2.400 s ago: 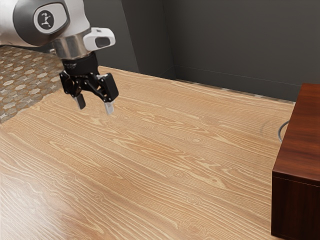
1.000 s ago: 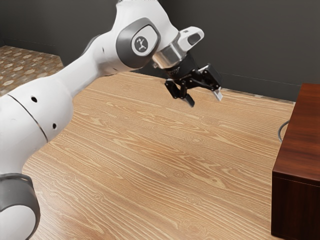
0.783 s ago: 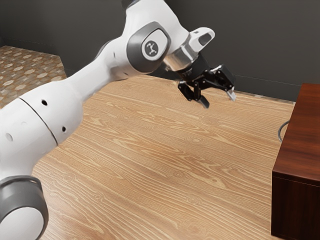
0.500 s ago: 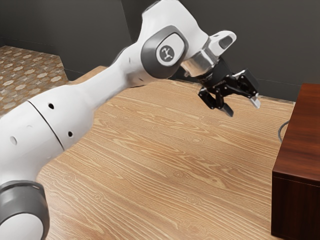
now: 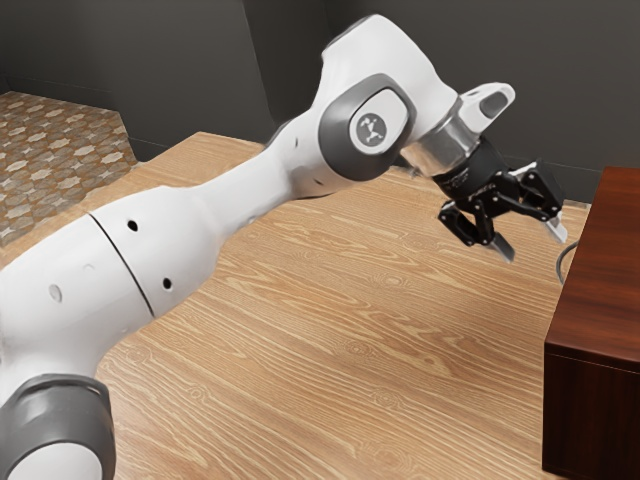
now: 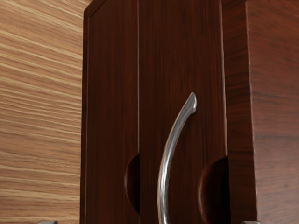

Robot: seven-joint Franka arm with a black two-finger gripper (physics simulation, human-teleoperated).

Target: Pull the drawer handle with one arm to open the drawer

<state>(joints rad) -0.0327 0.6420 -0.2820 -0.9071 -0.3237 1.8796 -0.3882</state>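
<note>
- My gripper hangs above the wooden table, toward 3 o'clock in the exterior view, with its two black fingers spread apart and nothing between them.
- The fingertips point down and toward the exterior view's right — at the dark wooden drawer cabinet.
- That cabinet stands on the table at about 4 o'clock in the exterior view, cut by the picture's edge, near my gripper but not touching it.
- The drawer handle shows there as a thin grey arc on the cabinet's face, at roughly 4 o'clock from my fingertips and just apart from them.
- In the wrist view the drawer front lies straight ahead of my hand — dark reddish wood with narrow seams running along it.
- The curved silver handle stands out from that front, with a rounded dark recess in the wood on each side of it.
- Pale table grain shows beside the cabinet.
- My white arm reaches in from 8 o'clock across the table.
- A patterned floor lies at 10 o'clock, beyond the table's edge.
</note>
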